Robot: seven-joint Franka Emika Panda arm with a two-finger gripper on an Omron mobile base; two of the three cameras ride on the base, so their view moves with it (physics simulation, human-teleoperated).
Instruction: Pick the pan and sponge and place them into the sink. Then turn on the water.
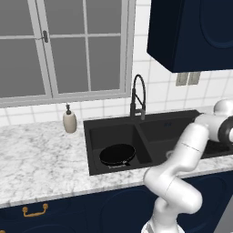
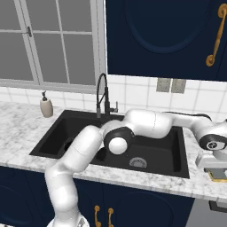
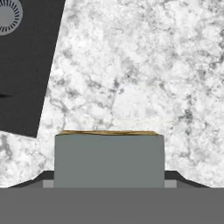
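Observation:
The black pan [image 1: 117, 154] lies flat in the left basin of the black sink [image 1: 91, 136], handle toward the front. My gripper [image 2: 217, 174] hangs low over the marble counter just right of the sink [image 2: 175, 133]. It is shut on the sponge [image 3: 109, 157], a grey-green block with a yellow edge that fills the gap between the dark fingertips [image 3: 43, 178]. The sponge [image 2: 218, 176] shows as a yellow sliver under the hand. No water shows at the faucet [image 1: 139, 98].
A beige soap dispenser [image 1: 69, 120] stands on the counter left of the sink, below the window. The sink's right basin with its round drain [image 2: 138, 162] lies left of the hand. Dark wall cabinets hang above on the right.

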